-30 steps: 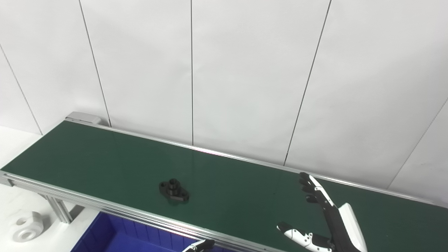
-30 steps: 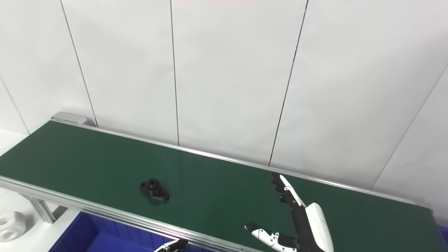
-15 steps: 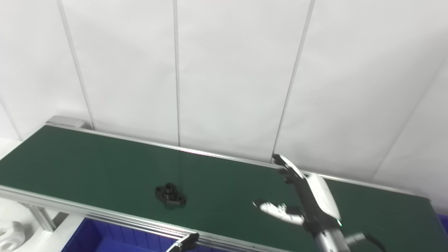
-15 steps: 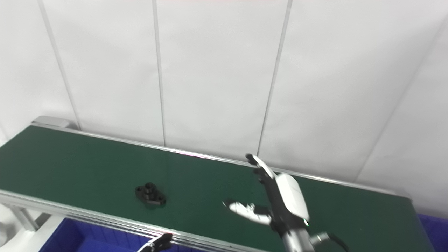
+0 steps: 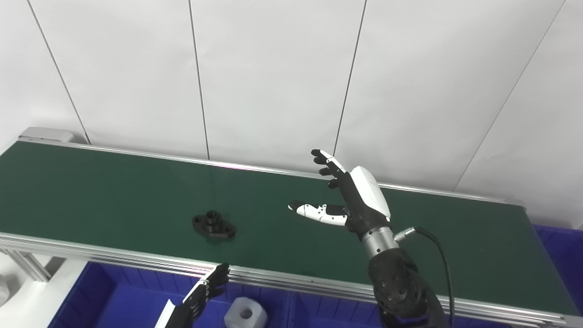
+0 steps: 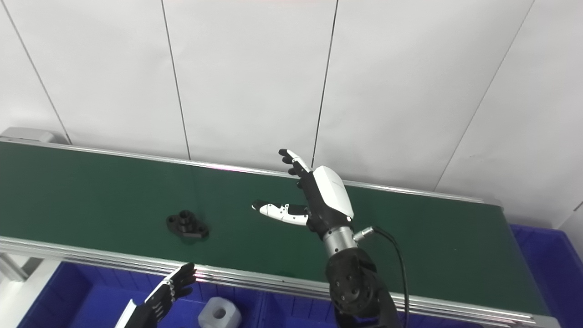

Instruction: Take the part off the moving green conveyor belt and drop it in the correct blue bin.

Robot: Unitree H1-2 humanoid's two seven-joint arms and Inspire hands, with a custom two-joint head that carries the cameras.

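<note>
A small black flanged part [image 5: 213, 225] lies on the green conveyor belt [image 5: 114, 191], near its front rail. My right hand [image 5: 346, 196] is open and empty above the belt, to the right of the part, fingers spread and thumb pointing left. My left hand [image 5: 200, 294] is low in front of the belt, over the blue bin [image 5: 114, 300], fingers stretched out and holding nothing. The part also shows in the right eye view [image 6: 187, 225].
A white block with a hole [image 5: 245, 313] lies in the blue bin below the belt's front rail [image 5: 282, 278]. Another blue bin [image 5: 562, 246] sits past the belt's right end. A white panelled wall stands behind the belt.
The camera has tilted down and turned right. My right hand has risen and reached further over the belt, toward the part. My left hand has come up into view below the rail.
</note>
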